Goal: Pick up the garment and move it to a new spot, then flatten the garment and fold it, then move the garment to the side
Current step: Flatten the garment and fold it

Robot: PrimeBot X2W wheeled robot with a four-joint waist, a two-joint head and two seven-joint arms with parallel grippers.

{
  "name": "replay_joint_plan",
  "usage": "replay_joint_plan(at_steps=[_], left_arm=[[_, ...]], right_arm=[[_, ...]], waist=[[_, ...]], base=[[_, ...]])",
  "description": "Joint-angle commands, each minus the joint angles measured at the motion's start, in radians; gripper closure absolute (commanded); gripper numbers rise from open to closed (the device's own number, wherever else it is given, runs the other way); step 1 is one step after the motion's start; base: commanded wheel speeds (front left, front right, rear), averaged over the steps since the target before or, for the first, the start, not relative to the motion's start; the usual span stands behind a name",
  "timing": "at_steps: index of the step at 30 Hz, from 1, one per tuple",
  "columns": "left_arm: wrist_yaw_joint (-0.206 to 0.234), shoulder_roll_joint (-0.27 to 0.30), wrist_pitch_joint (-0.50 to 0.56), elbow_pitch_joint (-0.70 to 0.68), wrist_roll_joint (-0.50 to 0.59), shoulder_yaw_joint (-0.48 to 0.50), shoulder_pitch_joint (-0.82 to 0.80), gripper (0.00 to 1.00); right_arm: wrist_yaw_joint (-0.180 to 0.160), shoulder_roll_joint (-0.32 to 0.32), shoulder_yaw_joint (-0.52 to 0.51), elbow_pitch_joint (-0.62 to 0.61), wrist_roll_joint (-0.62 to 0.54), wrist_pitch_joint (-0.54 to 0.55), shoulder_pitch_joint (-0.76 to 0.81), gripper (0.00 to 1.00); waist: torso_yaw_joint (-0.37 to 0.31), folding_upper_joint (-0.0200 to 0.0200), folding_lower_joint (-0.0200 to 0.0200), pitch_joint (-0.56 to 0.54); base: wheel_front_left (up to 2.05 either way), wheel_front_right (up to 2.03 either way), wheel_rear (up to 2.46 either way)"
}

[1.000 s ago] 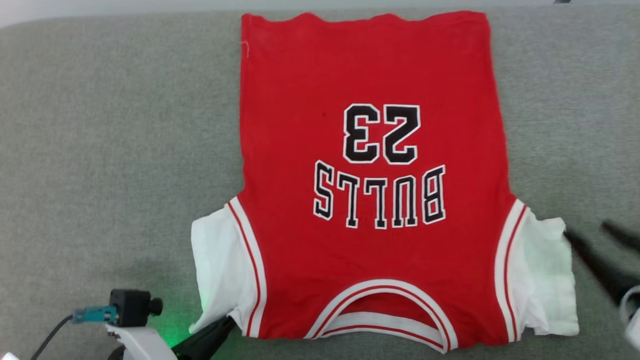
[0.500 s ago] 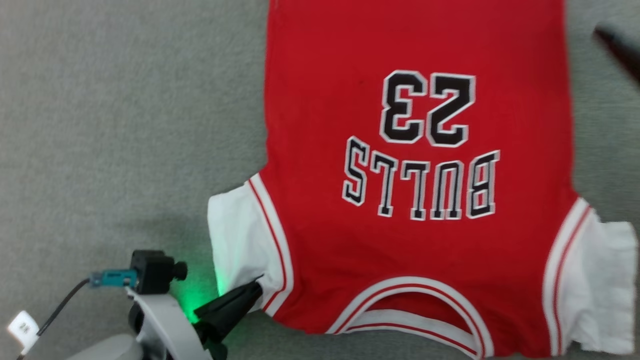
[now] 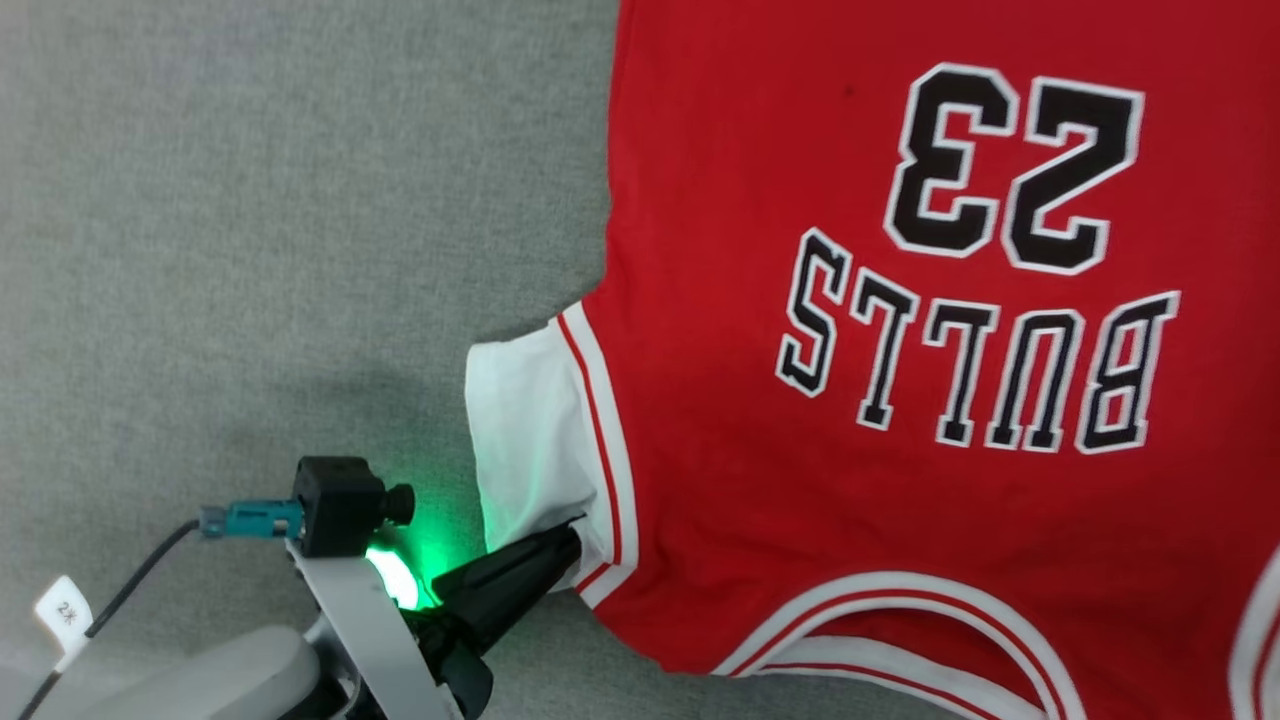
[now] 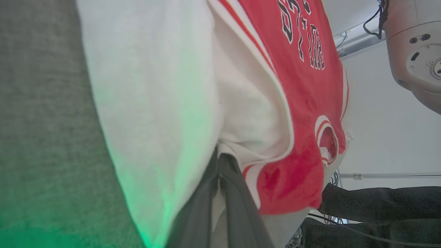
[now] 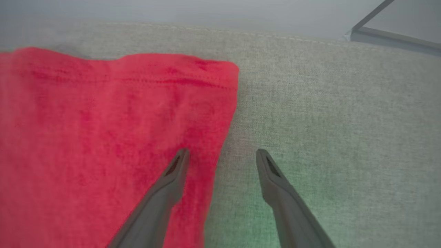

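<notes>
The garment [image 3: 800, 500], a red knit jersey with black, white-edged "BULLS" and "23", lies flat on the grey felt-like tabletop [image 3: 250, 250], its letters upside down in the head view. Its white short sleeve extends from the armhole, beside the striped trim. The left gripper [image 3: 566, 541] is pressed together on the lower corner of this sleeve. The right gripper [image 5: 222, 154] is spread near the stitched hem corner, 1 thin dark finger over red cloth, the other over grey weave
</notes>
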Motion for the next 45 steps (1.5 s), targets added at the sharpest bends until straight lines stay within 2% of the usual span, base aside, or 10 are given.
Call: replay_joint_plan(at_steps=[1, 11, 12, 13, 14, 15, 23, 29, 36, 45], left_arm=[[0.023, -0.023, 0.008, 0.07, -0.002, -0.015, -0.012, 1.0], [0.027, -0.016, -0.014, 0.076, -0.016, -0.063, -0.054, 1.0], [0.027, -0.015, -0.015, 0.076, -0.016, -0.067, -0.057, 1.0], [0.027, -0.014, -0.016, 0.077, -0.016, -0.071, -0.06, 1.0], [0.027, -0.014, -0.017, 0.077, -0.017, -0.074, -0.062, 1.0], [0.027, -0.014, -0.019, 0.078, -0.018, -0.077, -0.064, 1.0], [0.027, -0.011, -0.042, 0.105, -0.04, -0.076, -0.076, 1.0], [0.027, 0.002, -0.055, 0.126, -0.056, -0.065, -0.05, 1.0], [0.023, 0.028, -0.06, 0.142, -0.055, -0.046, -0.005, 1.0], [0.014, 0.035, -0.06, 0.163, -0.038, 0.03, 0.07, 1.0]], right_arm=[[-0.001, 0.003, -0.026, 0.022, -0.021, -0.012, -0.017, 0.0], [0.0, 0.062, -0.072, 0.156, -0.074, -0.026, -0.04, 0.0], [0.0, 0.067, -0.065, 0.163, -0.075, -0.022, -0.043, 0.07], [0.001, 0.071, -0.061, 0.167, -0.077, -0.022, -0.044, 0.53], [0.002, 0.074, -0.059, 0.17, -0.079, -0.025, -0.044, 0.65], [0.002, 0.075, -0.058, 0.174, -0.083, -0.027, -0.048, 1.0], [0.001, 0.069, -0.068, 0.177, -0.081, -0.035, -0.063, 1.0], [0.001, 0.01, 0.057, 0.097, 0.03, -0.046, 0.015, 1.0], [0.0, -0.149, 0.214, -0.203, 0.286, 0.051, 0.312, 1.0], [0.0, -0.222, 0.119, -0.651, 0.478, 0.196, 0.842, 1.0]], waist=[[0.033, 0.0, 0.0, 0.053], [0.027, 0.0, 0.0, 0.074], [0.027, 0.0, 0.0, 0.075], [0.026, 0.0, 0.0, 0.075], [0.024, 0.0, 0.0, 0.075], [0.023, 0.0, 0.0, 0.075], [0.004, 0.0, 0.0, 0.023], [-0.026, 0.0, 0.0, -0.068], [-0.072, 0.0, 0.0, -0.169], [-0.136, 0.0, 0.0, -0.267]], base=[[0.0, 0.0, 0.0], [0.0, 0.0, 0.0], [0.0, 0.0, 0.0], [0.0, 0.0, 0.0], [0.0, 0.0, 0.0], [0.0, 0.0, 0.0], [0.0, 0.0, 0.0], [0.0, 0.0, 0.0], [0.0, 0.0, 0.0], [0.0, 0.0, 0.0]])
